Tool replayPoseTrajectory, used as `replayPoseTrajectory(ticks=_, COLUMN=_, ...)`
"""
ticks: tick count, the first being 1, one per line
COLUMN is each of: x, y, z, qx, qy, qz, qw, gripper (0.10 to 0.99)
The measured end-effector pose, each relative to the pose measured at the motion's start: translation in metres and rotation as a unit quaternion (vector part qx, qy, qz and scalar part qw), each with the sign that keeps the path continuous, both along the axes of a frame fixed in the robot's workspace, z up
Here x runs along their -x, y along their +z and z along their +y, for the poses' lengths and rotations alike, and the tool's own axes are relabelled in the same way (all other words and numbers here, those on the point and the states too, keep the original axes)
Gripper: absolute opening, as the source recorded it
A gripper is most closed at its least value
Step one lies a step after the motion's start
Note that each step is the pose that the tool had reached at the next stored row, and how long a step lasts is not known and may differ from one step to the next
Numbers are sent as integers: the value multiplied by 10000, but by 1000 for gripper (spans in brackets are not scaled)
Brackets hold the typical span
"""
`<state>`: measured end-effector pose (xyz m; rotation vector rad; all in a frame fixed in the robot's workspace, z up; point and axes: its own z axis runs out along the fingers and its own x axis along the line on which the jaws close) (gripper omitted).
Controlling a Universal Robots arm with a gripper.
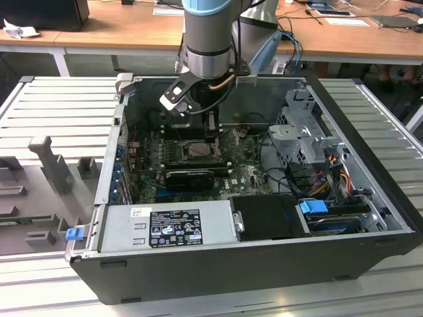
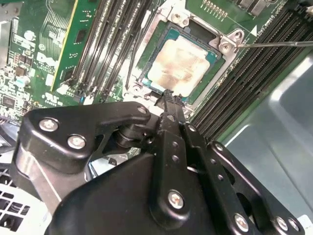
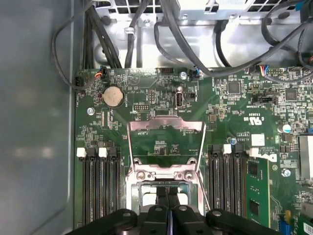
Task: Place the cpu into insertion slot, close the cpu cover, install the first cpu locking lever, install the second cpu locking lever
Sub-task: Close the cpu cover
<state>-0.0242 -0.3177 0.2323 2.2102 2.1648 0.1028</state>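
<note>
While arm (image 1: 208, 39) points down over insertion slot (image 2: 143, 81) | tool (image 2: 168, 94) pinched closed — just beside cpu (image 2: 183, 61)

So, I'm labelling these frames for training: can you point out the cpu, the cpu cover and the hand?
cpu (image 2: 183, 62): second wrist view, middle of its metal face.
cpu cover (image 3: 166, 124): first wrist view, frame bar opposite its hinge.
hand (image 2: 168, 94): second wrist view, at its fingertips.
</note>
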Motion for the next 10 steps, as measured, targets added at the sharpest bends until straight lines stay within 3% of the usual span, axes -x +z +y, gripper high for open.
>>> replayPoseTrajectory(ticks=4, x=0, y=47, z=1, qx=0, qy=0, qz=0, qw=10000, gripper=106)
replayPoseTrajectory(ticks=10, x=-16, y=190, z=5, qx=0, qy=1, qz=0, qw=10000, gripper=106)
